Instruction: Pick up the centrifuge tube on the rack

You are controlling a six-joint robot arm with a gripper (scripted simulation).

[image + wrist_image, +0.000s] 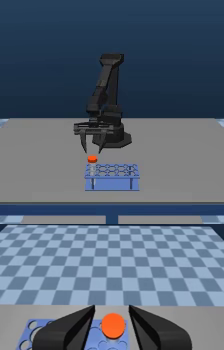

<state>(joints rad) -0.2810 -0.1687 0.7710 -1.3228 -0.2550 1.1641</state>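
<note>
Where racked, tube (92, 165) stands vertical, cap up.

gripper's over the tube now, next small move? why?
Probably straight down a little. The gripper is open above the centrifuge tube; in the wrist view its orange cap sits between the fingers, which have not yet reached the rack.

The centrifuge tube (92, 162), slender and whitish with a round orange-red cap, stands upright in a corner hole of the low blue rack (112, 176) on the exterior view's left
</note>
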